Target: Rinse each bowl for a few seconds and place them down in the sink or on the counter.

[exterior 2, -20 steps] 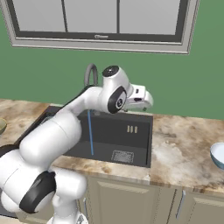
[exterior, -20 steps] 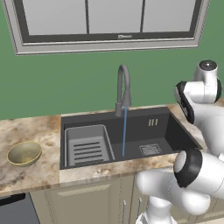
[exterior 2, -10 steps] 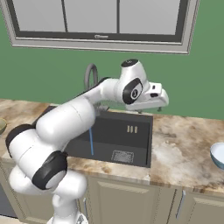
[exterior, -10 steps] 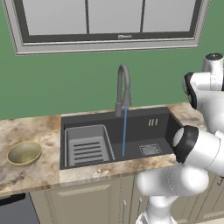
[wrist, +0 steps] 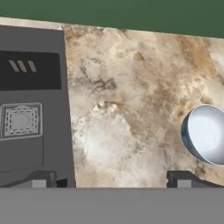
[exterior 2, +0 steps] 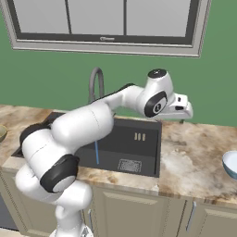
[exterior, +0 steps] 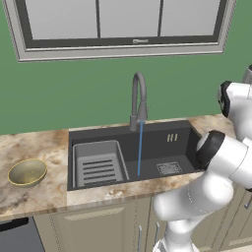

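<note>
Hand (wrist: 113, 179) wide apart, empty, above the table (wrist: 131, 87) right of the sink (wrist: 30, 87). Blue-white bowl (wrist: 205, 133) upright nearby. Olive-gold bowl (exterior: 27, 172) left of sink. Faucet (exterior: 139, 101) running.

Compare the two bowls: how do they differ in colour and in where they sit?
The gold bowl is olive-gold and shiny; the blue bowl is pale inside with a darker blue outside. The gold bowl sits on the counter left of the sink; the blue bowl sits on the counter to its right. Both are small, round, upright and apart from the hand.

olive-gold bowl (exterior: 27, 172) on counter (exterior: 34, 197), faucet (exterior: 139, 101) running
</note>
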